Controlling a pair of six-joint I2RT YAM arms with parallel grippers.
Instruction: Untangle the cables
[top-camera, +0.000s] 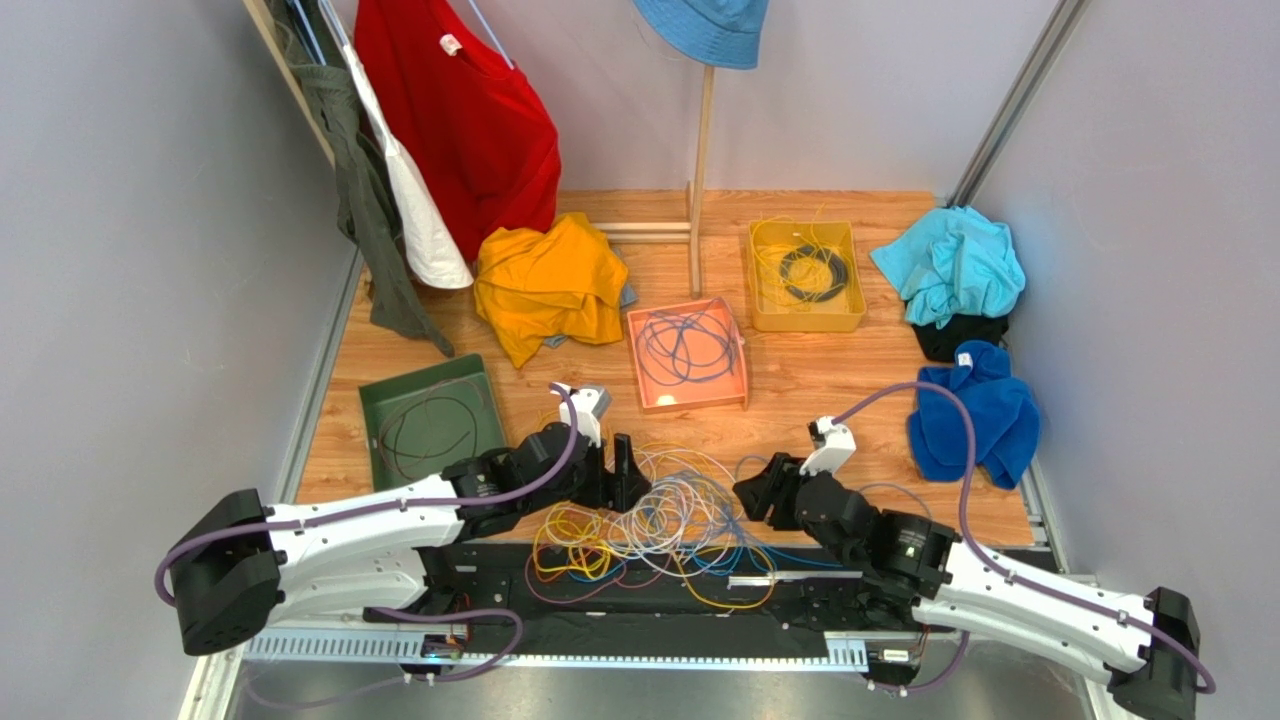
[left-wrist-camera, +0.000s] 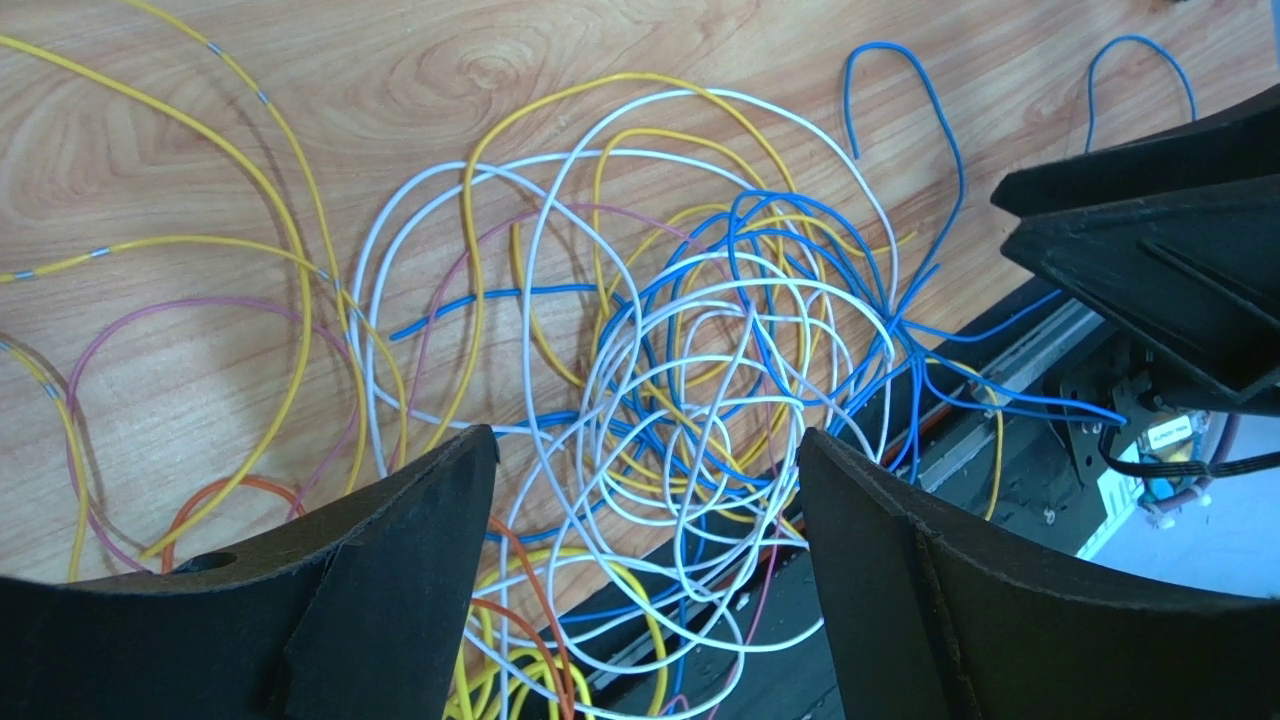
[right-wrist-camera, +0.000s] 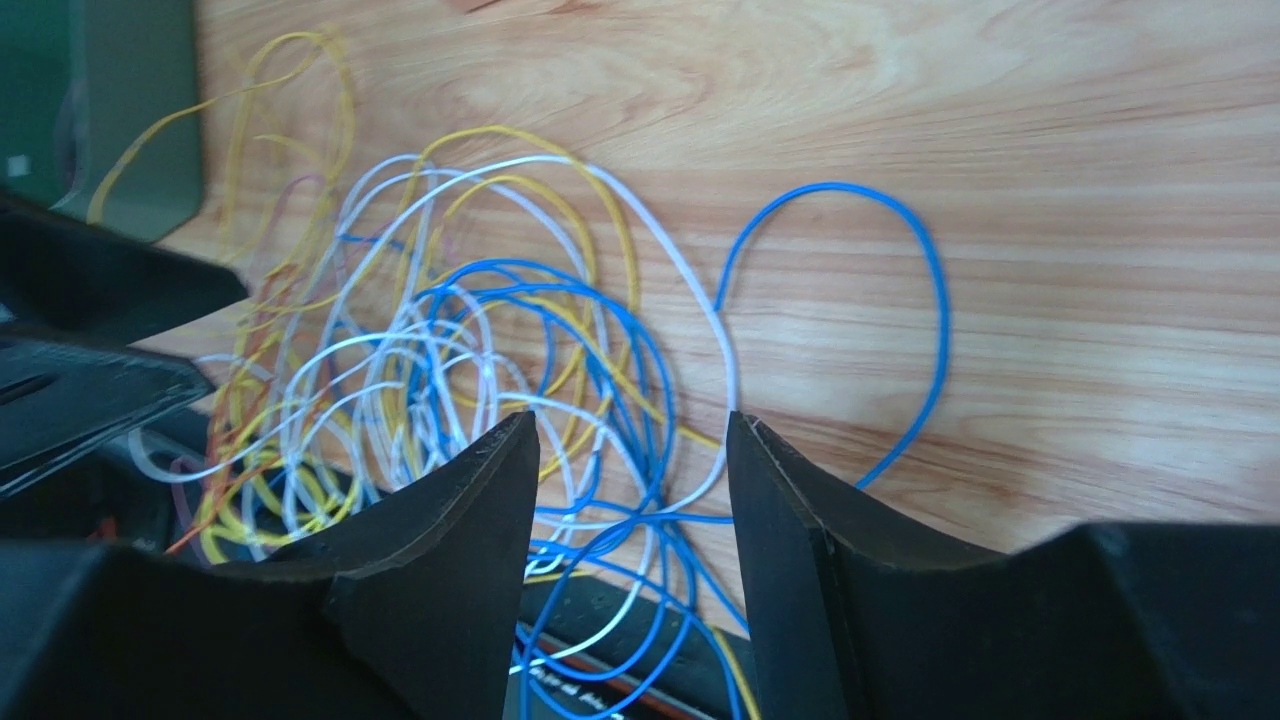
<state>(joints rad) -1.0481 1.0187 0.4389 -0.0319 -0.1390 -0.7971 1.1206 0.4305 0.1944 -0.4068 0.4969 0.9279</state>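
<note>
Glossy cables (left-wrist-camera: 676, 383), matt wood-grain table (left-wrist-camera: 496, 60)

On the light wooden tabletop (top-camera: 842, 375), a green plastic tray (top-camera: 370, 435) is set at the near left, an orange plastic tray (top-camera: 691, 399) in the middle and a yellow plastic tray (top-camera: 807, 318) farther right. A crumpled yellow-orange cloth (top-camera: 549, 285) is laid left of the orange tray. A red shirt (top-camera: 466, 105) is hung at the far left. A light blue cloth (top-camera: 951, 263) and a dark blue cloth (top-camera: 1007, 420) are heaped at the right.
</note>
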